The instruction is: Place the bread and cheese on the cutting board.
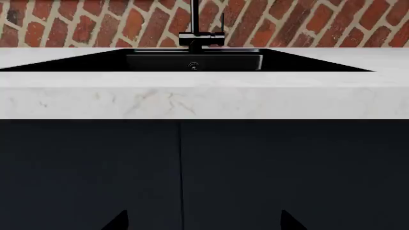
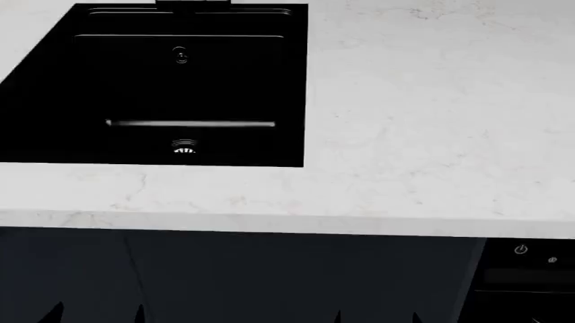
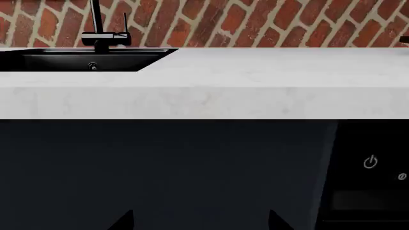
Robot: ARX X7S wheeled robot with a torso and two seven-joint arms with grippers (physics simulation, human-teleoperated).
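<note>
Dark claw tips (image 2: 99,313) showing apart and empty at both wrists, facing navy cabinet doors (image 1: 191,172), white marble counter (image 2: 431,134), black rectangular sink (image 2: 161,87) sitting beyond.

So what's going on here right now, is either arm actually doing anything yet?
Nothing is being handled. Both arms sit low in front of the dark cabinet doors, and only the fingertips of the left gripper and right gripper show, spread apart and empty. Ahead are the white marble counter, the black sink and the faucet. No bread, cheese or cutting board appears in any view.
</note>
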